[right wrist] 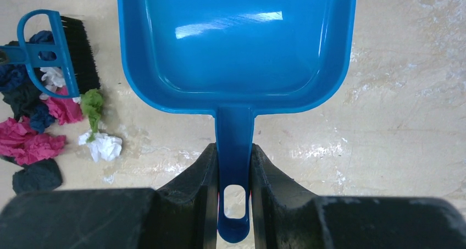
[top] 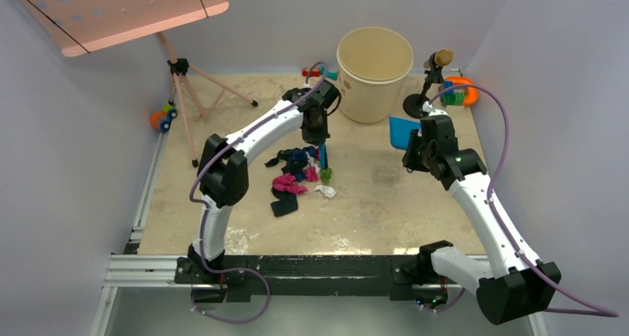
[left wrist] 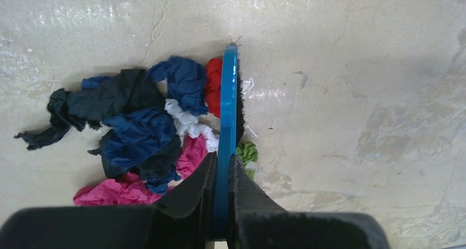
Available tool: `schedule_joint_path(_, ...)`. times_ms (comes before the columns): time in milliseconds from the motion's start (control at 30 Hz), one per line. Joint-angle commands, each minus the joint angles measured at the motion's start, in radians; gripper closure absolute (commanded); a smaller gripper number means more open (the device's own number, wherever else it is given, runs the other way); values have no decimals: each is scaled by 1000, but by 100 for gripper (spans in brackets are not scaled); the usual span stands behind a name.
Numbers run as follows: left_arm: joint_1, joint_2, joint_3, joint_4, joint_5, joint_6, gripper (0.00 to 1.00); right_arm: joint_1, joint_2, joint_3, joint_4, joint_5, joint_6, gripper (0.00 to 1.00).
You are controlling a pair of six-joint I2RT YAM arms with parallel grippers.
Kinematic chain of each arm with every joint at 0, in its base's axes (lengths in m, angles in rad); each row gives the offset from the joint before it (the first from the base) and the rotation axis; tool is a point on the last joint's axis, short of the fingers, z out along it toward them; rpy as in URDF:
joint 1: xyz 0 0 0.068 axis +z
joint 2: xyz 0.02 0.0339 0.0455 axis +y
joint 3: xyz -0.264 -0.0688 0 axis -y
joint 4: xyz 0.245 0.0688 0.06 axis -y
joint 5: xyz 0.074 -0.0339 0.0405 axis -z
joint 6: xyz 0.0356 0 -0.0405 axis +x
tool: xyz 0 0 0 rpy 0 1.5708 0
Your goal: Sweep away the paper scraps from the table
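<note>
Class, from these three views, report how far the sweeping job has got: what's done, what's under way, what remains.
Done: the left hand grips the brush and the right hand grips the dustpan. Under way: the brush stands against the heap of scraps on the table. Left: the dustpan is empty, so every scrap has yet to be swept in, including a white wad lying apart.

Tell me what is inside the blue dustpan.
Only bare shiny plastic shows inside the dustpan, held by the right gripper; the paper scraps lie outside it. Its front lip is cut off from view.
</note>
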Motion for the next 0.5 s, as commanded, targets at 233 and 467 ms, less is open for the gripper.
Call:
schedule_joint_path(233, 4, -164, 194, 15, 33, 416, 100, 99, 47, -8, 29, -99, -53, 100)
schedule_joint_path(467, 6, -185, 152, 120, -204, 742, 100, 257, 88, -6, -40, -76, -32, 100)
